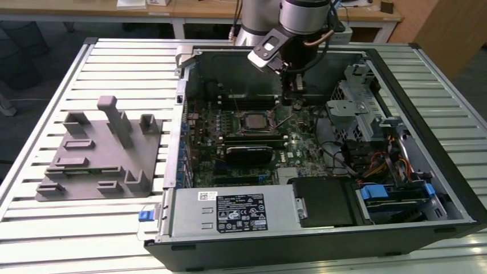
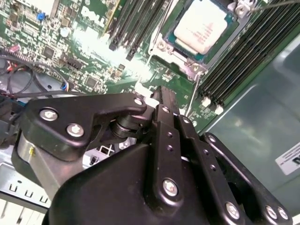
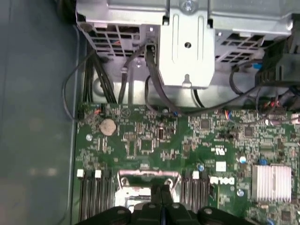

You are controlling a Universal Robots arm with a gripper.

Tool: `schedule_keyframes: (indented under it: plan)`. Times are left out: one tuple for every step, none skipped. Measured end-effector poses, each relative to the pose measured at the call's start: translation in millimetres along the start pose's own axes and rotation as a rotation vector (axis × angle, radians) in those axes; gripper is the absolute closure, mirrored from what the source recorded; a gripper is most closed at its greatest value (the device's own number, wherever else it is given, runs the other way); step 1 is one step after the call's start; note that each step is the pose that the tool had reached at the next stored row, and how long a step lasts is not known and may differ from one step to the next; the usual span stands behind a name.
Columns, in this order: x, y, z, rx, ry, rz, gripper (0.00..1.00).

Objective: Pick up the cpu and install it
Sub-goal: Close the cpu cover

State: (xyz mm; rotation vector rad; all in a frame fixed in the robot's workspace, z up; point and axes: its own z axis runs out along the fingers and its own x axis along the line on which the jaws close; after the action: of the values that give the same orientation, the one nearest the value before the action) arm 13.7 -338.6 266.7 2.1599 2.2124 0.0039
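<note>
One cpu lay flat inside the socket. The hand hung just beside the socket, pressed together, holding nothing. The cpu looked light, thin, stiff and easily hurt. Its edges seemed safest to hold.

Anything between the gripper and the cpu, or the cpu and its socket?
Nothing visible. The pale silver-topped square cpu already sits in its socket; the black gripper hangs nearby, only green motherboard between.
</note>
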Motion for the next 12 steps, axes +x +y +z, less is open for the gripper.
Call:
schedule_keyframes:
  plan:
    - [0.2, 1.9, 0.6, 0.0013, 0.0001, 0.000, 0.89]
    - [0.4, 4.0, 1.1, 0.0021, 0.0000, 0.000, 0.89]
    - [0.7, 5.9, 1.5, 0.0027, -0.0001, 0.000, 0.89]
    - [1.0, 7.4, 1.8, 0.0028, 0.0000, 0.000, 0.89]
    - [1.4, 8.7, 2.0, 0.0029, 0.0000, 0.000, 0.89]
    - [1.9, 10.0, 2.2, 0.0030, 0.0000, 0.000, 0.89]
    - [2.6, 11.4, 2.4, 0.0031, 0.0000, 0.000, 0.89]
    - [3.4, 12.9, 2.6, 0.0033, 0.0000, 0.000, 0.89]
    - [4.2, 14.3, 2.9, 0.0035, 0.0000, 0.000, 0.89]
    - [4.9, 15.8, 3.2, 0.0039, 0.0000, 0.000, 0.89]
    - [5.3, 17.3, 3.6, 0.0046, 0.0002, 0.000, 0.89]
    - [5.6, 18.7, 3.9, 0.0055, 0.0003, 0.000, 0.89]
